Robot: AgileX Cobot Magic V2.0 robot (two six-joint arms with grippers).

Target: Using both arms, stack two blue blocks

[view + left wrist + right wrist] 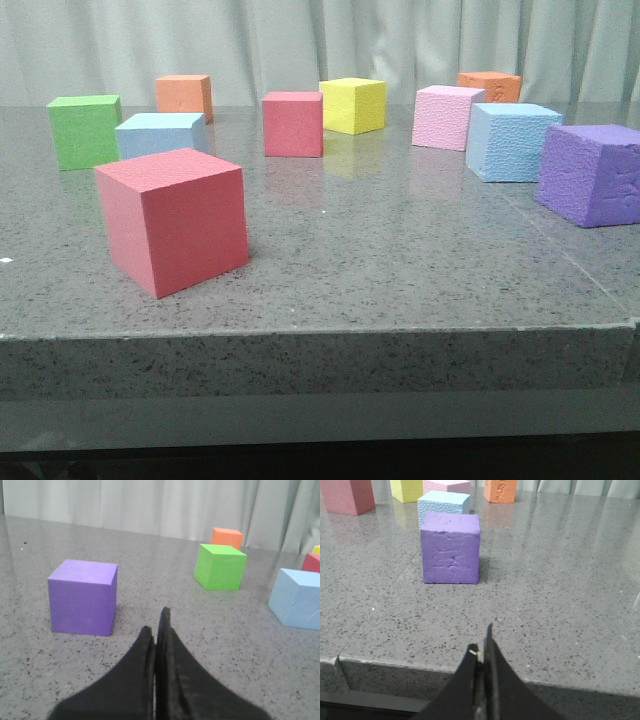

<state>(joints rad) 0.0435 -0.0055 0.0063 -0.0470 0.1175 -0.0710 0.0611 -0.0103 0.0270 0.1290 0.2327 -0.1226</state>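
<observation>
The smoother blue block (160, 135) sits at the back left of the grey table, behind a large red cube (172, 220). It also shows in the left wrist view (297, 600), far off to one side of my left gripper (155, 621), which is shut and empty above bare table. The pebbly blue block (512, 142) sits at the back right, beside the purple cube (592, 175). In the right wrist view the pebbly block (443, 505) stands directly behind that purple cube (450, 547). My right gripper (481, 639) is shut and empty over the table's front edge. Neither gripper shows in the front view.
Green (85, 130), orange (184, 97), red (293, 123), yellow (352, 105), pink (447, 117) and a second orange cube (489, 86) stand along the back. A smooth purple cube (82, 597) sits close ahead of my left gripper. The table's front edge (420, 662) lies under my right gripper.
</observation>
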